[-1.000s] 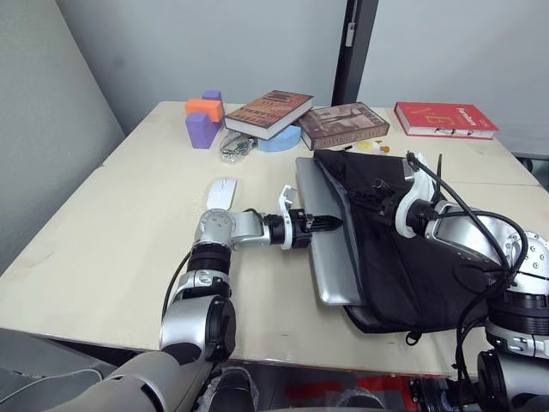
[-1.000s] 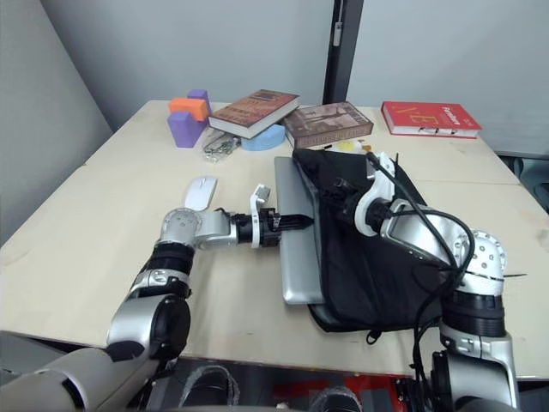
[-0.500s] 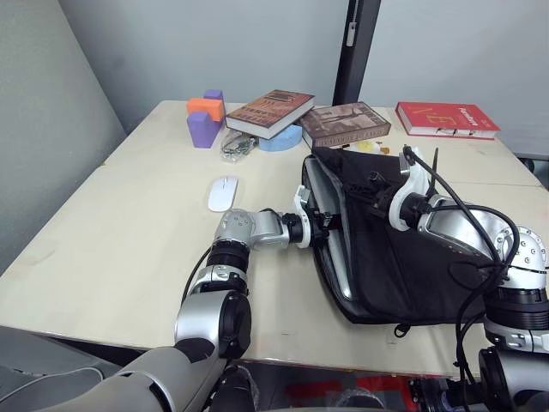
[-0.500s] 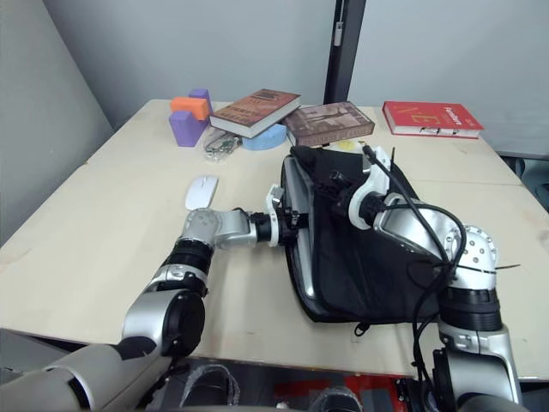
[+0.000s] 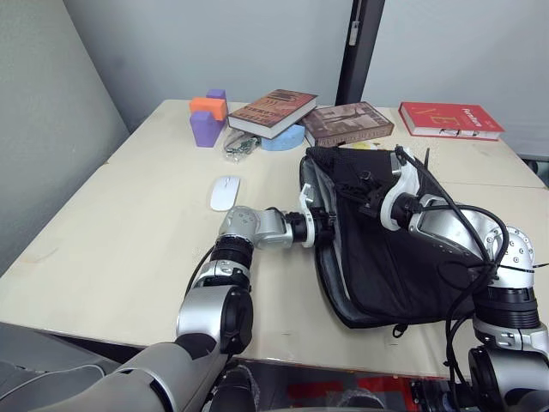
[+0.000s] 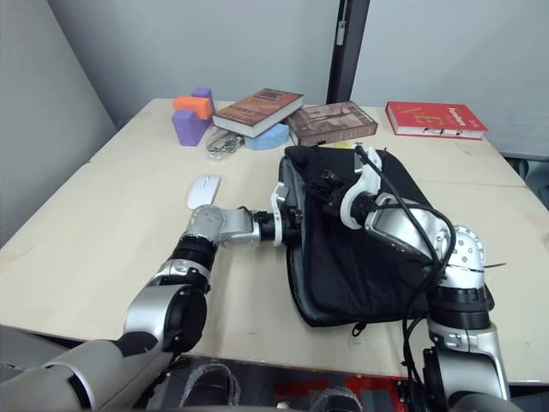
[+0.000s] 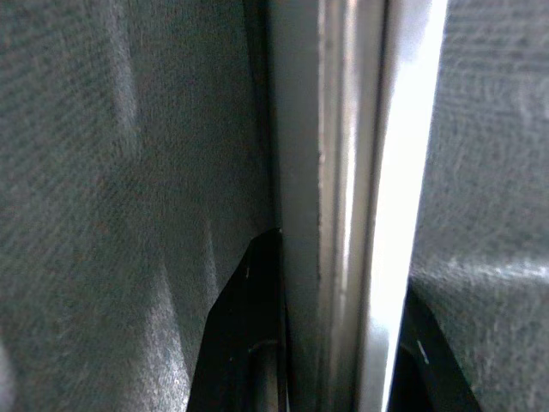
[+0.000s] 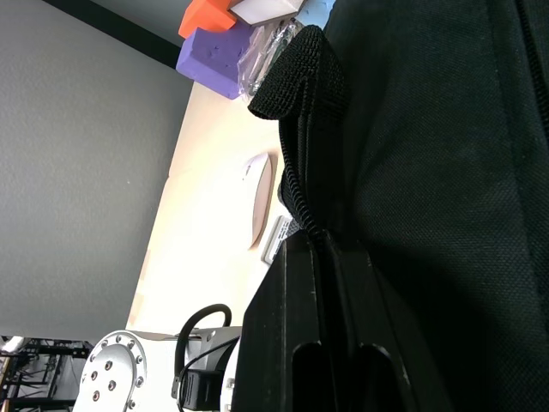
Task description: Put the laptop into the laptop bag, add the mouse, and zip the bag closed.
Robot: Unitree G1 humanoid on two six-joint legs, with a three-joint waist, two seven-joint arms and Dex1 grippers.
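Most of the laptop [image 7: 356, 189] now sits inside the laptop bag [image 5: 403, 257]; a second ago a wide silver strip still lay outside on the table [image 5: 111, 249]. So step one looks nearly done, with the mouse [image 5: 224, 191] waiting just beside the left arm. The left gripper [image 5: 326, 233] is buried in the bag's mouth, its fingers clamped on the laptop's edge, which the left wrist view reveals. The right gripper [image 8: 330, 343] pinches the bag's upper flap, seen from its wrist.
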